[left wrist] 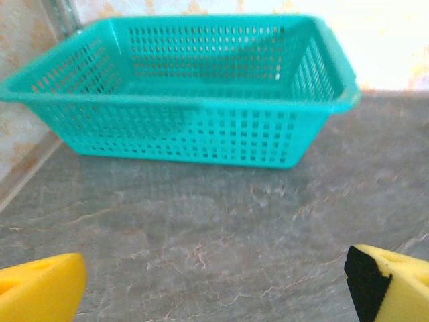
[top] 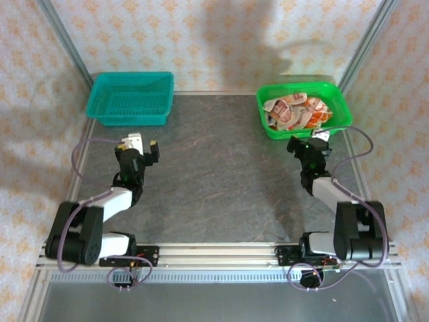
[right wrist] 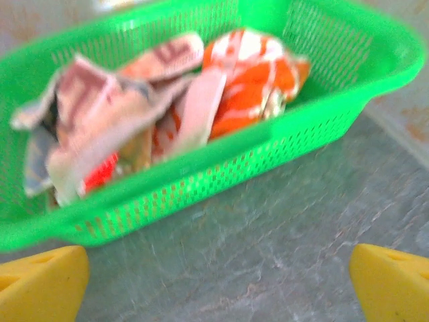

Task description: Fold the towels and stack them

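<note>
No text, label, brand, number or sign can be read in any view.

The towels (right wrist: 107,114) in the green basket (right wrist: 221,157) carry prints in orange, cream and dull pink. These are blurred in the right wrist view and too small in the top view. One cream cloth bears a dull pink blocky mark, and it cannot be told whether this is a letter or part of a picture.

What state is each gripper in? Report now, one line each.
Left gripper: open, holding nothing.
Right gripper: open, holding nothing.
</note>
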Available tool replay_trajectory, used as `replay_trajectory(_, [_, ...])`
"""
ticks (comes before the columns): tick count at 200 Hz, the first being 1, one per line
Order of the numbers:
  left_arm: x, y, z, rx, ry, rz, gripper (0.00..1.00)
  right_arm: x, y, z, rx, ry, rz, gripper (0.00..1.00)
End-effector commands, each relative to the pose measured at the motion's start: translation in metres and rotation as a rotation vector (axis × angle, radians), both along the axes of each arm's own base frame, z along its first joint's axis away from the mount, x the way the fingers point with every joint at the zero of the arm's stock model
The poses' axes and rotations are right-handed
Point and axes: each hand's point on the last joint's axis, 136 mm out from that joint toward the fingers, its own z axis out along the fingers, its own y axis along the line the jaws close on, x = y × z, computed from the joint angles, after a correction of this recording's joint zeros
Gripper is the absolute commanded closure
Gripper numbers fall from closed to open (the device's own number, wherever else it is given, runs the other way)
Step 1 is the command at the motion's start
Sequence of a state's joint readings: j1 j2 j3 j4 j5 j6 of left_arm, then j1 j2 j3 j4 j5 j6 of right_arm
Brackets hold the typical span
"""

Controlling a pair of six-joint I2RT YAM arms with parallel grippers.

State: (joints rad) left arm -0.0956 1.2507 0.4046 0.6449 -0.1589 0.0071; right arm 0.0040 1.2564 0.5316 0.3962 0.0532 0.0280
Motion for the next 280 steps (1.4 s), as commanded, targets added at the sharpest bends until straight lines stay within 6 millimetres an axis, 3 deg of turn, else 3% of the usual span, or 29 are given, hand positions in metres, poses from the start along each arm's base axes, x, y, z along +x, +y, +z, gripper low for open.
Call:
replay_trajectory(1, [-0.015,0.016,0.017,-0.072,0.049,0.148,0.00,-0.028,-0.013,-0.002,0.028,0.074,-0.103,0.01])
replay_trajectory(23, [-0.029,0.022,0.030,-0.185,0.100,0.230,0.00,-0.039,-0.016,0.022,0.118,0.045,-0.173,0.01])
replay_trajectory(42, [-0.034,0.013,0.047,-0.291,0.147,0.220,0.00,-0.042,-0.020,0.041,0.229,0.044,-0.252,0.01])
replay_trajectory(71, [-0.027,-0.015,0.058,-0.374,0.251,0.087,0.00,-0.011,0.001,0.064,0.237,0.113,-0.113,0.01])
replay_trajectory(110, [-0.018,-0.033,0.045,-0.438,0.427,0.053,0.00,0.043,0.017,0.049,0.179,0.356,-0.034,0.00])
replay_trajectory(147, [-0.008,-0.037,0.046,-0.424,0.540,0.062,0.00,0.090,0.020,0.022,0.119,0.501,-0.047,0.24])
replay_trajectory(168, [-0.006,-0.038,0.049,-0.422,0.514,0.044,0.00,0.110,0.022,0.003,0.123,0.554,-0.051,0.28])
replay_trajectory(208, [-0.007,-0.041,0.048,-0.441,0.488,0.026,0.00,0.128,0.031,-0.031,0.133,0.625,-0.049,0.43])
replay_trajectory(222, [-0.008,-0.042,0.044,-0.440,0.509,0.022,0.00,0.130,0.035,-0.038,0.147,0.644,-0.048,0.53])
replay_trajectory(234, [-0.008,-0.041,0.041,-0.434,0.533,0.029,0.00,0.131,0.038,-0.036,0.137,0.639,-0.049,0.79])
replay_trajectory(247, [-0.008,-0.041,0.040,-0.430,0.551,0.035,0.00,0.132,0.040,-0.027,0.123,0.611,-0.056,1.00])
replay_trajectory(280, [-0.004,-0.044,0.047,-0.447,0.535,0.022,0.00,0.131,0.037,0.026,0.081,0.490,-0.089,1.00])
